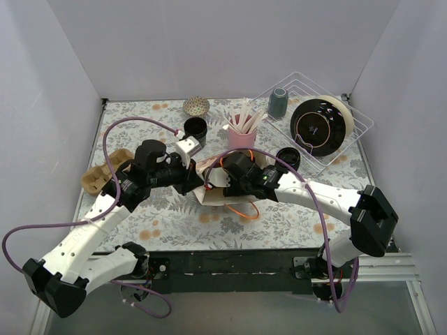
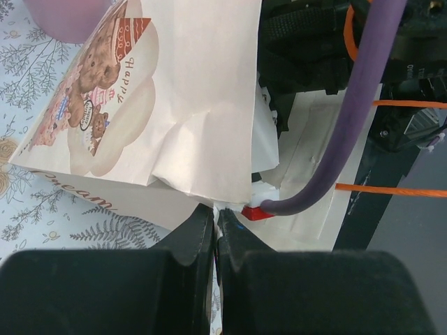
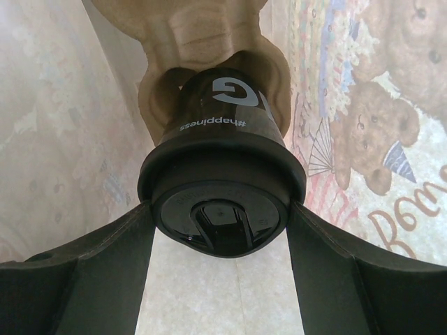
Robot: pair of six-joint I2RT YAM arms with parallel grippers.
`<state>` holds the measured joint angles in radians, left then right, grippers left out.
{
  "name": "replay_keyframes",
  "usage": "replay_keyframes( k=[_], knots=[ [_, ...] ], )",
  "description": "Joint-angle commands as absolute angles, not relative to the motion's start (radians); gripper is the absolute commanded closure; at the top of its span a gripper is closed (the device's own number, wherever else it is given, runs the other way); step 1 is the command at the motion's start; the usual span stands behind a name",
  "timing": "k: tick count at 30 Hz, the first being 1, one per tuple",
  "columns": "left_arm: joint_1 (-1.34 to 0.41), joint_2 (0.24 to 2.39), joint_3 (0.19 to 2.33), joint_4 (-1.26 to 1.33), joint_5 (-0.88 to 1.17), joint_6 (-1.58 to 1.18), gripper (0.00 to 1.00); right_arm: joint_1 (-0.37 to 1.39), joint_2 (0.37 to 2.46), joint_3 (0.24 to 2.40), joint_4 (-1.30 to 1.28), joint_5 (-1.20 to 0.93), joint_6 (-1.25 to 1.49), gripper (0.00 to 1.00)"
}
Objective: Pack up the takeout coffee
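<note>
Status, all places relative to the paper bag (image 2: 188, 105). Nearest the arm bases, the bag sits mid-tabletop (image 1: 160, 216) between the two wrists. The left claw (image 2: 216, 220) is fully closed, pinching a thin edge of the bag's paper and bracing it. The right claw (image 3: 221, 209) is reached inside the bag, jaws wide with both fingers (image 3: 105, 272) pressed against opposite sides of the lid (image 3: 209, 188), so it's gripping the takeout coffee (image 3: 223, 125). The cup is in the bag, dead ahead of that claw. Its long axis runs straight away from the wrist, lid end toward the camera, and the far end is seated in a brown pulp holder (image 3: 202, 35). Can't tell from the top view how deep it sits, since the paper hides it. The right arm is the one on the cup; the left only touches paper. My read: placement is about done, and the coming move hinges on that axis. The right claw should spread, then back out along the cup's axis, or the fingers will drag the lid or snag the bag wall. Left of the bag there's a pulp tray (image 1: 105, 171). Just beyond the bag there's a pink cup of sticks (image 1: 241, 136), a lidless black cup (image 1: 195, 128) and another black cup (image 1: 288, 157). Farthest right-beyond is the wire rack (image 1: 356, 118) with the grey-blue tumbler (image 1: 278, 103).
</note>
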<state>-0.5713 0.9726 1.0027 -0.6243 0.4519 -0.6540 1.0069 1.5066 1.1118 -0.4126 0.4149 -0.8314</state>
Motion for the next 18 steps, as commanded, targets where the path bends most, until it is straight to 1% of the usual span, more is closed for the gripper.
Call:
replay_keyframes(
  k=[1,4,9,18],
  knots=[
    [-0.574,0.930,0.991,-0.626,0.480,-0.655,1.00,0.992,1.477,1.098,-0.339,0.365,-0.822,0.39],
    [-0.574,0.925,0.982,-0.623,0.488,-0.664,1.00,0.986,1.491,1.101,-0.334,0.364,-0.810,0.39],
    [-0.574,0.914,0.962,-0.609,0.495,-0.675,1.00,0.980,1.488,1.054,-0.249,0.353,-0.830,0.38],
    [-0.574,0.897,0.934,-0.607,0.500,-0.678,1.00,0.977,1.496,1.058,-0.173,0.308,-0.807,0.38]
  ],
)
